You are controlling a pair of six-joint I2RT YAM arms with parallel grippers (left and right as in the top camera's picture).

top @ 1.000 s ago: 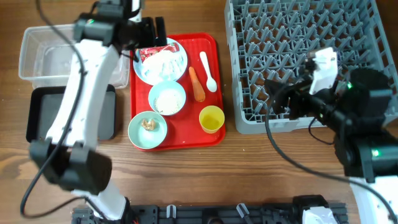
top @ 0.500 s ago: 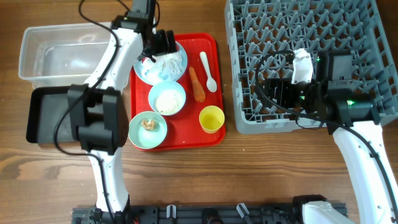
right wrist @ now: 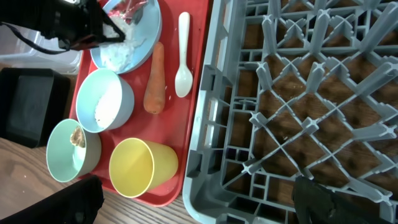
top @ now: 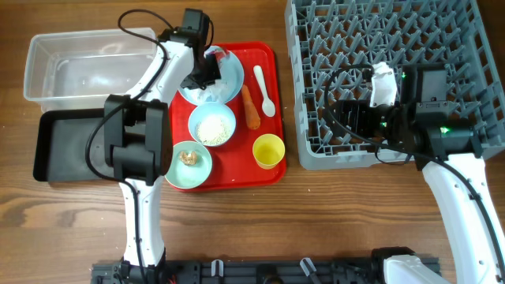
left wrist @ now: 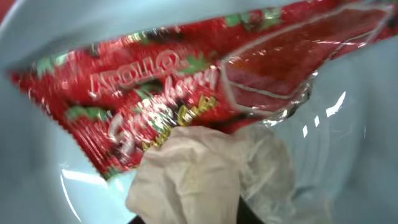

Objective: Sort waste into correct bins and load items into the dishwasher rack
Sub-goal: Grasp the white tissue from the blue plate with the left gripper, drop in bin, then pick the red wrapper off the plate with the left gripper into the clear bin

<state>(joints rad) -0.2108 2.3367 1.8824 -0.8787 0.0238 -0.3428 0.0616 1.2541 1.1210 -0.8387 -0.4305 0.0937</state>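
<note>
Since a second ago the left arm has come down over the far end of the red tray [top: 272, 57], and the left gripper [top: 207, 71] has gone from wide open to closed down on the pale blue plate [top: 235, 79]. The right arm has settled over the dishwasher rack [top: 379, 31], a rigid grey crate of stiff upright pegs, where the right gripper [top: 353, 118] hangs with its jaws spread wide and nothing between them. Left of the tray wait the clear tub [top: 79, 67], deep and translucent, and the black tub [top: 71, 146], shallower and matte. Both look bare. The plate is smooth, glossy and probably light, so a lift that snags its rim could tip or skid it across the slick tray. On it lies the red wrapper [left wrist: 155, 93], a thin crinkly foil with a shiny torn window. Just in front of the wrapper and overlapping it sits the crumpled white tissue [left wrist: 193, 174], soft and limp, which the closed fingers appear to pinch, though the fingertips are barely visible in the wrist view. The main danger I see is a mixed grab. If foil is caught with the paper, both would go to one bin. A shallow pinch on such weak tissue could also tear or slip on the way to the tubs.
</note>
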